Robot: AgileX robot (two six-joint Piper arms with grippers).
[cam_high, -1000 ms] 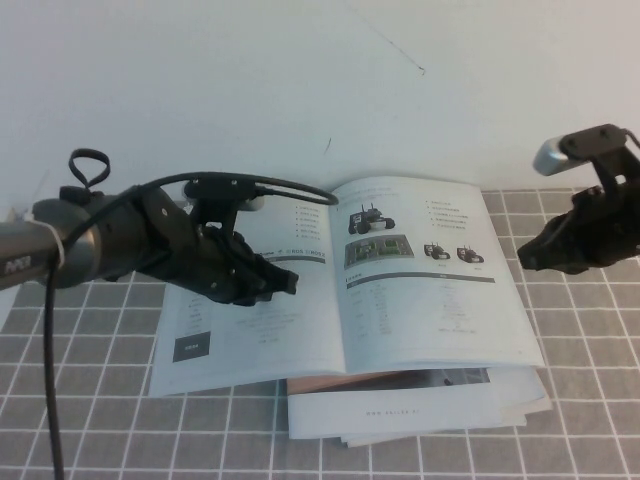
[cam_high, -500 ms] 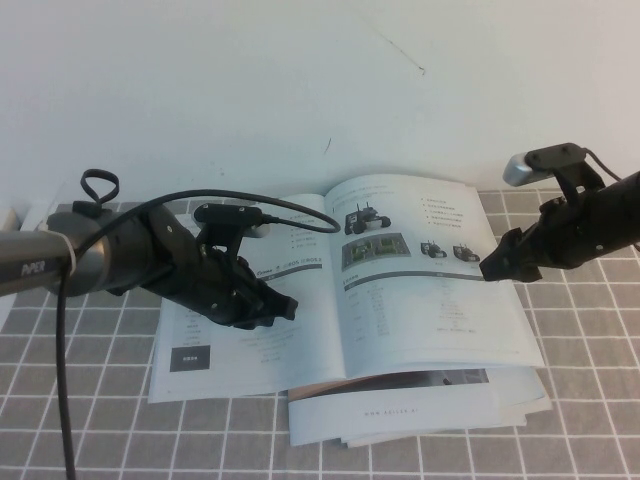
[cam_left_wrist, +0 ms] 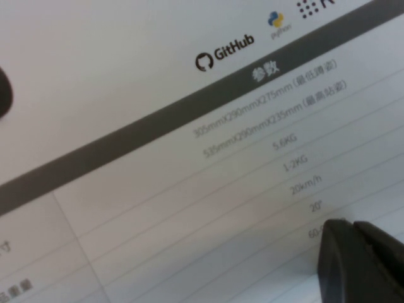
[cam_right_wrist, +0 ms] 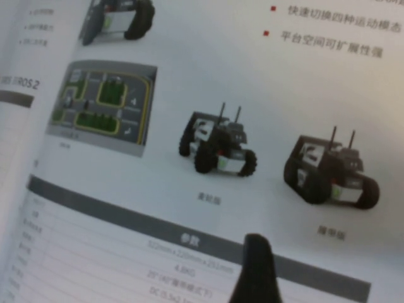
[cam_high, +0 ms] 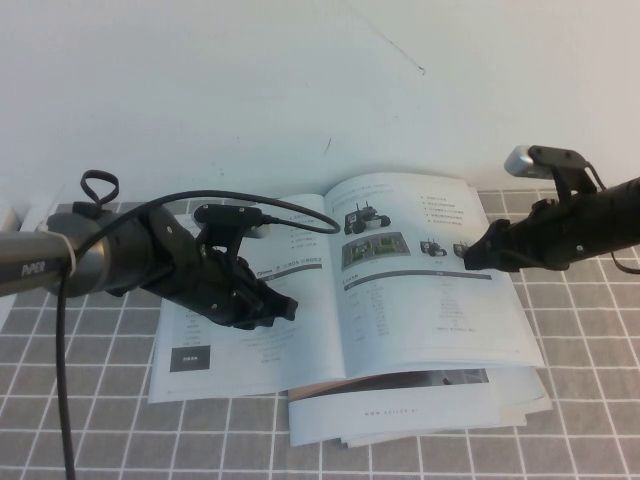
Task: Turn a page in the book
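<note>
The book (cam_high: 400, 300) lies open on the checked table, on top of a stack of booklets. Its right-hand page (cam_high: 430, 290) shows dark wheeled robots, a green picture and a table, and bulges up near the spine. It also shows in the right wrist view (cam_right_wrist: 214, 82). My left gripper (cam_high: 285, 308) is shut and empty, its fingertips (cam_left_wrist: 353, 246) resting on the left-hand page's spec table (cam_left_wrist: 189, 164). My right gripper (cam_high: 472, 258) is open and empty, just above the right-hand page near its outer part. Only one of its fingers (cam_right_wrist: 255, 271) shows in the right wrist view, over the grey table bar.
White-and-orange booklets (cam_high: 420, 405) stick out under the book at the front. The grey checked cloth (cam_high: 580, 400) covers the table. A white wall (cam_high: 300, 80) stands behind. The left arm's cable (cam_high: 60, 380) hangs at the left.
My right gripper has moved left from beside the book to over the right-hand page. My left gripper has shifted slightly on the left-hand page, then stayed. The pages lie as before.
</note>
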